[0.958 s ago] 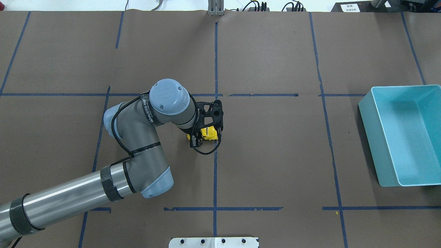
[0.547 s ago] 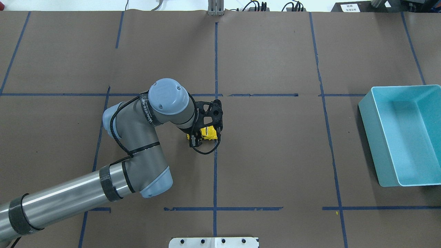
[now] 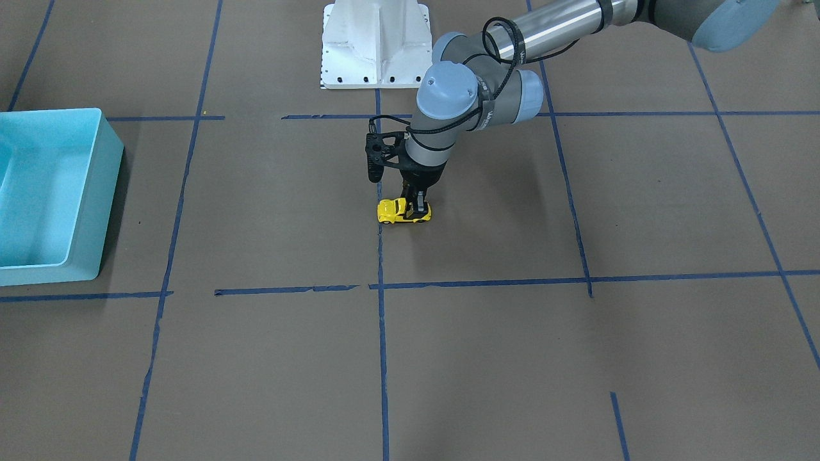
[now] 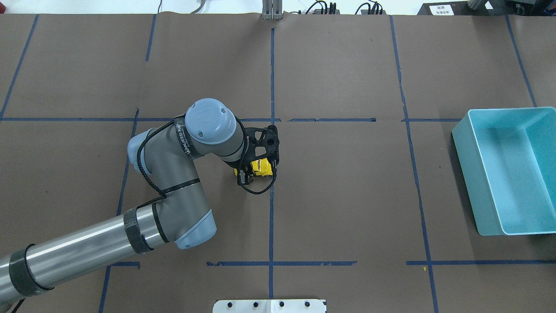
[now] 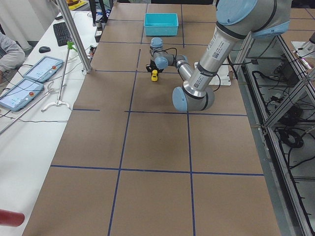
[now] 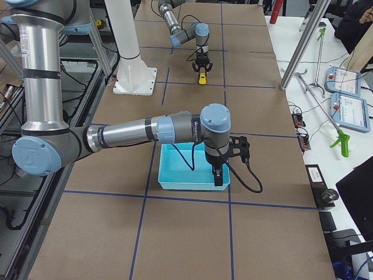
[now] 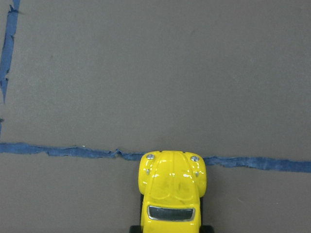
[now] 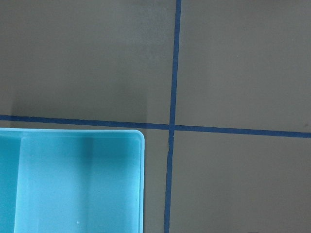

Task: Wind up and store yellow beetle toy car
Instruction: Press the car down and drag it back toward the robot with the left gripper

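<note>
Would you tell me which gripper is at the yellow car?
The left gripper, clamped on the yellow beetle toy car; the right gripper hangs just beside the blue bin.

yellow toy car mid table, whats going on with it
The left gripper is clamped on the yellow beetle toy car, which sits on its wheels on the table, so this looks like the wind-up stage. The light blue bin stands well off to the robot's right with nothing visible in it. The right gripper hangs just beside that bin.
</note>
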Robot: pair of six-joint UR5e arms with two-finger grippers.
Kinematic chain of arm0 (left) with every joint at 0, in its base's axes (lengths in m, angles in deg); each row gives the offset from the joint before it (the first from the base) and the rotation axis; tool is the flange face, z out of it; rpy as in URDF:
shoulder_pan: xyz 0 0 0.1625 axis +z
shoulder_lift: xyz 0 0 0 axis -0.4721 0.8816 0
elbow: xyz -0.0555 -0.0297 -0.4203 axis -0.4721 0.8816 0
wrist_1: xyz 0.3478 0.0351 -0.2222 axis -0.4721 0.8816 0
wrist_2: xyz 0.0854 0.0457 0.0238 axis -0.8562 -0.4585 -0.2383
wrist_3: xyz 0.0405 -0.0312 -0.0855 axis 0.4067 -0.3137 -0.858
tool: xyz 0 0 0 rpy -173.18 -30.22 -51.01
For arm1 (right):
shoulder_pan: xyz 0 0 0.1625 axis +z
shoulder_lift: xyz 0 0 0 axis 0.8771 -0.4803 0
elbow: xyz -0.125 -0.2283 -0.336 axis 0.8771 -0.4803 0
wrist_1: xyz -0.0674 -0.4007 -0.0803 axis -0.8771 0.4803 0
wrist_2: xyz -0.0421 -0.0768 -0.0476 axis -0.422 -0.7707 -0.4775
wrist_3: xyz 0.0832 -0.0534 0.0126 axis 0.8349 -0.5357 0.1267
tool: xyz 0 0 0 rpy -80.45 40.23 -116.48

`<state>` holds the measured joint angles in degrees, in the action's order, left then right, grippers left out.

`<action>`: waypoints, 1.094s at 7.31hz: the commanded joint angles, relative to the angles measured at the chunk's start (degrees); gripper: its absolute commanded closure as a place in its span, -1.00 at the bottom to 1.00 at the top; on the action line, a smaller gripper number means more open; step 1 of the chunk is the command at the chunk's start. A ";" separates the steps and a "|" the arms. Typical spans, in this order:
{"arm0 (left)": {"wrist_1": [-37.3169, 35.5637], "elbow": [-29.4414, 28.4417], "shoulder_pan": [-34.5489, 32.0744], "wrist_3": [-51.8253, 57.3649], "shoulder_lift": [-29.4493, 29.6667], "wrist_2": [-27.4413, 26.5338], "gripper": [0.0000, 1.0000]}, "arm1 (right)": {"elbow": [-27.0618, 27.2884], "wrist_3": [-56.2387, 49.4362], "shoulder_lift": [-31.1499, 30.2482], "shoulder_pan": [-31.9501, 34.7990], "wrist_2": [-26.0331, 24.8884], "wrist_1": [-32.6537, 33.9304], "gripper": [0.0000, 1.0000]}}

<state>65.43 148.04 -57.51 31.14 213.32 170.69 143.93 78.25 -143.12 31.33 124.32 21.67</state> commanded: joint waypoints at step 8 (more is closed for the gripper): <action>0.00 2.37 -0.37 0.00 -2.99 0.09 0.81 | 0.03 0.26 -1.48 -0.35 3.17 -0.22 -1.00</action>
<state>65.44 149.76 -57.80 31.14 211.07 170.78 144.09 78.44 -144.61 31.04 127.57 21.51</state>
